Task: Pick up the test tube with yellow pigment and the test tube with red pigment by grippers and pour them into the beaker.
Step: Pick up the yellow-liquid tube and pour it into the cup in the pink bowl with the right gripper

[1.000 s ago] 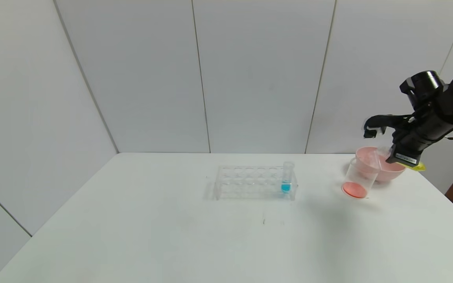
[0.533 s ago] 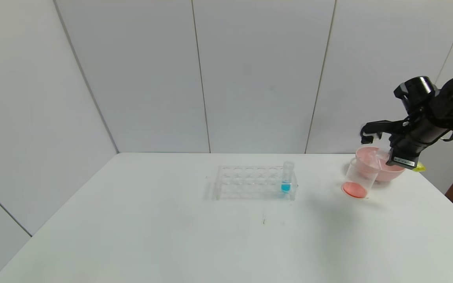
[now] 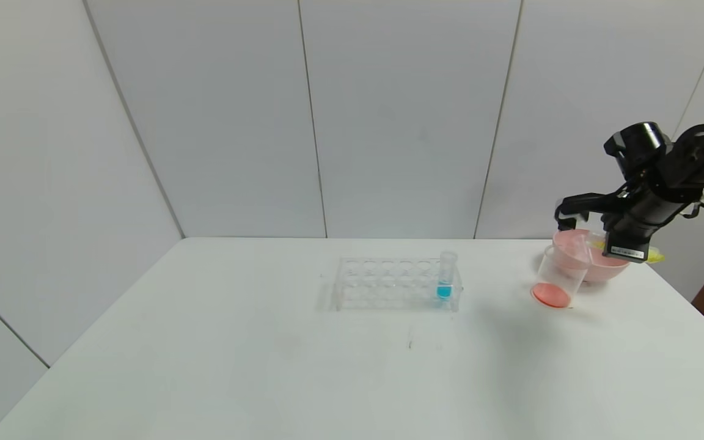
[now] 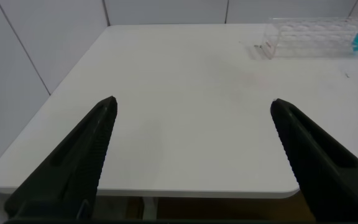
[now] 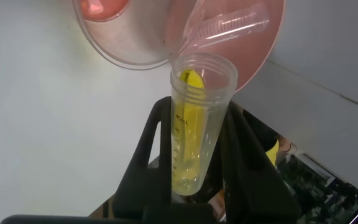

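My right gripper is shut on the test tube with yellow pigment. The tube is tilted, with its yellow tip behind the gripper. Its open rim points at the place where the beaker's rim meets the pink bowl. Yellow liquid runs along the tube's inside up to the rim. The beaker stands at the table's far right with orange-red liquid in its base. No red-tipped tube shows. My left gripper is open and empty over the table's near left edge.
The pink bowl stands just behind the beaker, and a clear empty tube lies in it. A clear rack at mid-table holds a blue-tipped tube. The table's right edge is close to the bowl.
My right gripper has moved a little left and lower with the yellow tube and tipped it further over the beaker and bowl. The rack, beaker and bowl have not moved.
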Available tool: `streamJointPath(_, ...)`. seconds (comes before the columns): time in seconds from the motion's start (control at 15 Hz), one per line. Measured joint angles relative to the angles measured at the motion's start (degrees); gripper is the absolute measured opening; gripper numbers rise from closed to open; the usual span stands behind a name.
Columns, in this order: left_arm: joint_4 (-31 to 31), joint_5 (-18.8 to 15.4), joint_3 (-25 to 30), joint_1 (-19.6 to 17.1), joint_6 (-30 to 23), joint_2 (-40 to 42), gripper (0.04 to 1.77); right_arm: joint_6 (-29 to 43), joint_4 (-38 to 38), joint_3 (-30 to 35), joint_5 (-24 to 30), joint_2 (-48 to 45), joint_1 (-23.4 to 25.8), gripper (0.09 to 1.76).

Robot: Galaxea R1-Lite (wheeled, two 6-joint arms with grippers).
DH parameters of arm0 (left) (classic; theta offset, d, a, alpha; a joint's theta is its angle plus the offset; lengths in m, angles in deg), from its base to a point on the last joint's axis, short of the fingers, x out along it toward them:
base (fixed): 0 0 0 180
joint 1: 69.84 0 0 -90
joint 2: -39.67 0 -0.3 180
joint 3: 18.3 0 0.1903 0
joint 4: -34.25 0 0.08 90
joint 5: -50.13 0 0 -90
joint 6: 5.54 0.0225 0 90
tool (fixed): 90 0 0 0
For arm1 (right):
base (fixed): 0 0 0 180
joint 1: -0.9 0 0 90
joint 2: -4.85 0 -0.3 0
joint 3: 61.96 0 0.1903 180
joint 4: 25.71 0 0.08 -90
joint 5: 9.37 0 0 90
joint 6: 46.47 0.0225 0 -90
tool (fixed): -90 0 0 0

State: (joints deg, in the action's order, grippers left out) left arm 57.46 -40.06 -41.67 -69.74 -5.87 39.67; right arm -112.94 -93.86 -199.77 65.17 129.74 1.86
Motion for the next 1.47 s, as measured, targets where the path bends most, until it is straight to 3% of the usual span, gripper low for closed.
streamJointPath(0.6,0.00,0.00,0.00,0.00,0.01,0.00,1.76,-3.97,0.13,0.02,-1.84,0.07,-0.94,0.52)
streamJointPath(1.47,0.00,0.00,0.00,0.00,0.01,0.00,1.76,-17.30,3.28,0.09,-0.85,0.18,-0.30,0.52)
